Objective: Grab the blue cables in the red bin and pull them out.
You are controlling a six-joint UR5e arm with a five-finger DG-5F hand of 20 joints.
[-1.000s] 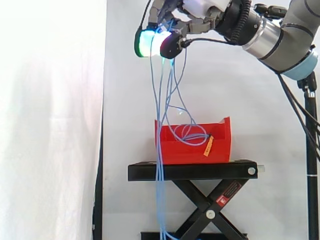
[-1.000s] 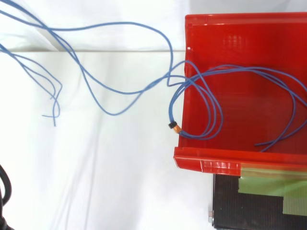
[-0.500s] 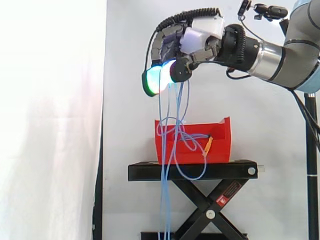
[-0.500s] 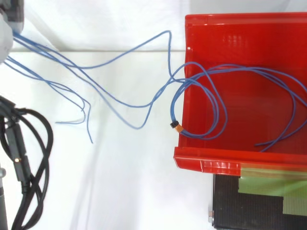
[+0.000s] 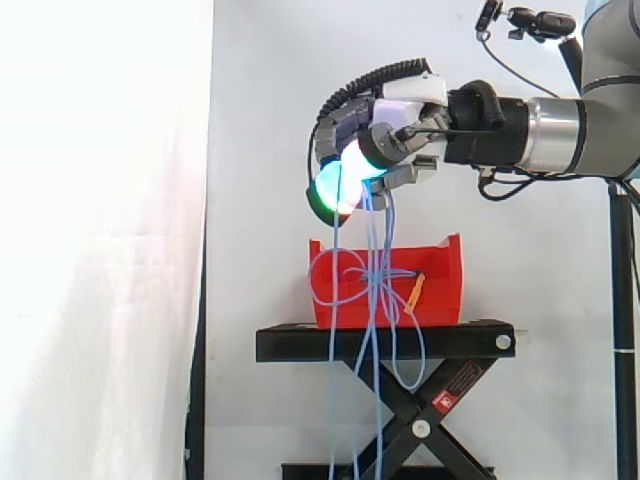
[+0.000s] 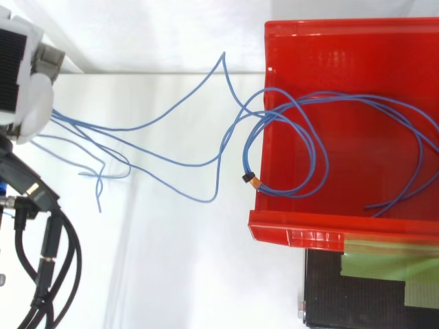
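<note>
Above red bin (image 5: 440, 290), toward its left end, side view: hand (image 5: 385, 140) with fingers curled tight round bunch of blue cables (image 5: 372, 275); strands hang across bin front, past black stand (image 5: 385, 342) under bin.

Top view: hand (image 6: 24, 75) well left of bin (image 6: 295, 229); cables (image 6: 255, 118) span gap to bin's left wall, big loops lying inside bin.

Step judged: pull-out under way, not finished. Next move calls for drawing hand farther from bin, firm grip, until loops clear wall.

The red bin (image 6: 295, 236) is open from above; blue cables (image 6: 291, 195) loop across its floor, spill over one wall and cross the space beside it.
</note>
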